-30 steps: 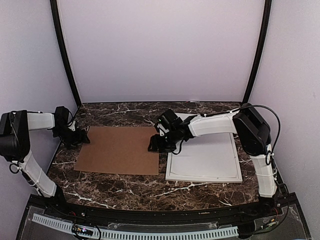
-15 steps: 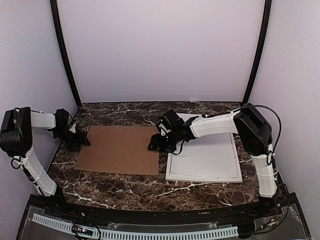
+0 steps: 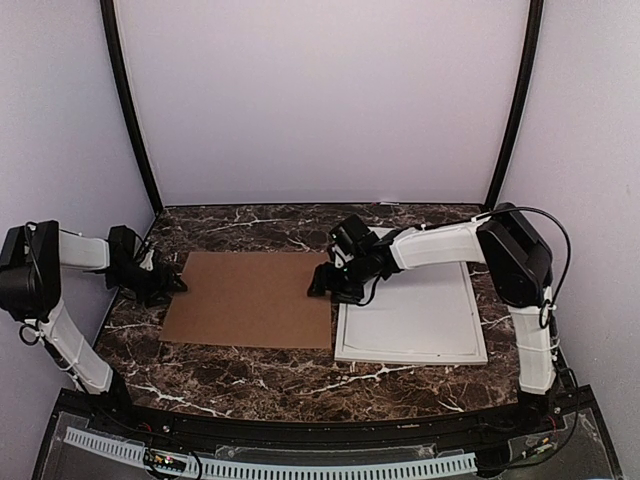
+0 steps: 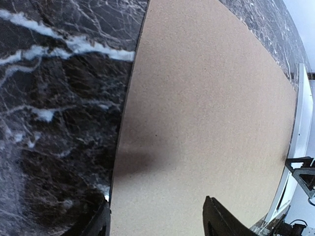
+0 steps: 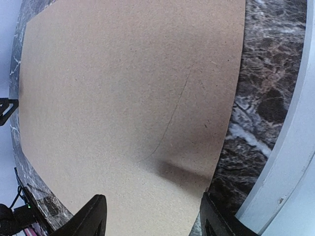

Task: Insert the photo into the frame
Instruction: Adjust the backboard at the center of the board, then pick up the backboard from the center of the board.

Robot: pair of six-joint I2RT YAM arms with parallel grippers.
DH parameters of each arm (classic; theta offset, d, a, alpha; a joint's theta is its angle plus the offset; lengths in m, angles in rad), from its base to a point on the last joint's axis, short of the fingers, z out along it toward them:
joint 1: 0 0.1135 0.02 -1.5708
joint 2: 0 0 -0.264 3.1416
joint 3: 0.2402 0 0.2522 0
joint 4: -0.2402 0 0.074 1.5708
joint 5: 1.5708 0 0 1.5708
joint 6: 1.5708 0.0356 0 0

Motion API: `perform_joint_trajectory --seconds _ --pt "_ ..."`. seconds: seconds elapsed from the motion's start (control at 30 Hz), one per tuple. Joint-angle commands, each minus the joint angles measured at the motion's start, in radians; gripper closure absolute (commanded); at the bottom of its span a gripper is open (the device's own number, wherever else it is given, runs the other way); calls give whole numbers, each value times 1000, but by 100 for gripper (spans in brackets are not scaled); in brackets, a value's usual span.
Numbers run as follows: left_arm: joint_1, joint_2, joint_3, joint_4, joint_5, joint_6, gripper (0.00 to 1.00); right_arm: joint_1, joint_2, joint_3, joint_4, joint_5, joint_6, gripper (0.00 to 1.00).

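The photo, a plain brown board [image 3: 250, 298], lies flat on the marble table. The white frame [image 3: 410, 320] lies just right of it, with a strip of marble between. My left gripper [image 3: 165, 285] is low at the board's left edge. In the left wrist view it [image 4: 160, 221] is open, one finger over the marble and one over the board [image 4: 206, 108]. My right gripper [image 3: 322, 285] is at the board's right edge. It [image 5: 155, 216] is also open, straddling that edge beside the frame [image 5: 290, 162].
The dark marble table [image 3: 260, 375] runs out to the black uprights and pale walls at the back and sides. The right arm reaches across the frame's far left corner. The right gripper's black parts [image 4: 302, 172] show at the board's far end in the left wrist view.
The brown board has slid a little to the right, towards the frame. Both grippers moved right with it, and the gap between board and frame has narrowed.
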Motion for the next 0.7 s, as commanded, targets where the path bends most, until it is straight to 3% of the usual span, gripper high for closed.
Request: perform_joint_trajectory --seconds 0.0,0.27,0.67 --pt "-48 -24 -63 -44 147 -51 34 -13 12 -47 -74 -5 23 34" --pt "-83 -70 -105 -3 194 -115 35 -32 6 -36 -124 30 22 34" --pt "-98 -105 -145 16 81 -130 26 -51 10 52 -236 147 -33 33"
